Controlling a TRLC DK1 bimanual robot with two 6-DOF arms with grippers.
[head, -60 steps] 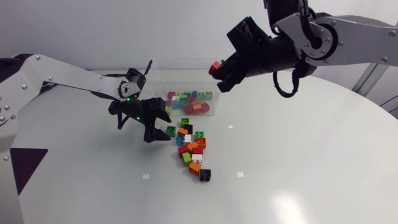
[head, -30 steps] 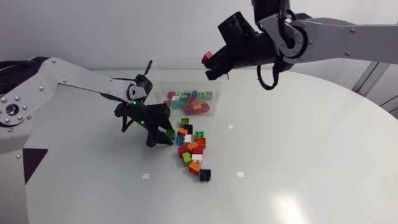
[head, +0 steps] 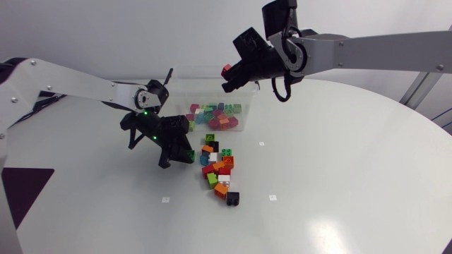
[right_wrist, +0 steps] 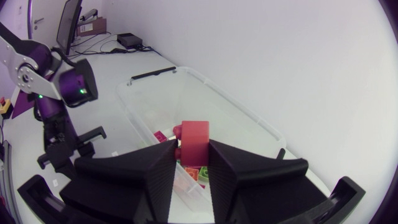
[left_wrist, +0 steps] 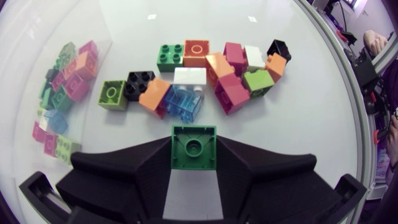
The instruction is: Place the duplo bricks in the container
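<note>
My left gripper (head: 185, 154) is down on the table at the near-left edge of the loose pile of duplo bricks (head: 217, 171), shut on a green brick (left_wrist: 194, 146) that both fingers touch from its sides. Ahead of it lie the other bricks (left_wrist: 211, 68), in orange, pink, white, black, green and blue. My right gripper (head: 229, 76) hangs above the clear plastic container (head: 185, 76), shut on a red brick (right_wrist: 194, 142). Under that brick, the right wrist view shows the container (right_wrist: 205, 93) with several coloured bricks inside.
The container's clear wall (left_wrist: 93, 46) stands beside the left gripper, with many small bricks behind it. White marker squares (head: 165, 200) dot the round table. Open tabletop lies to the right of the pile and toward the near edge.
My left gripper's fingers have closed onto the green brick at the pile's edge. My right arm has carried the red brick leftward to a spot over the container.
</note>
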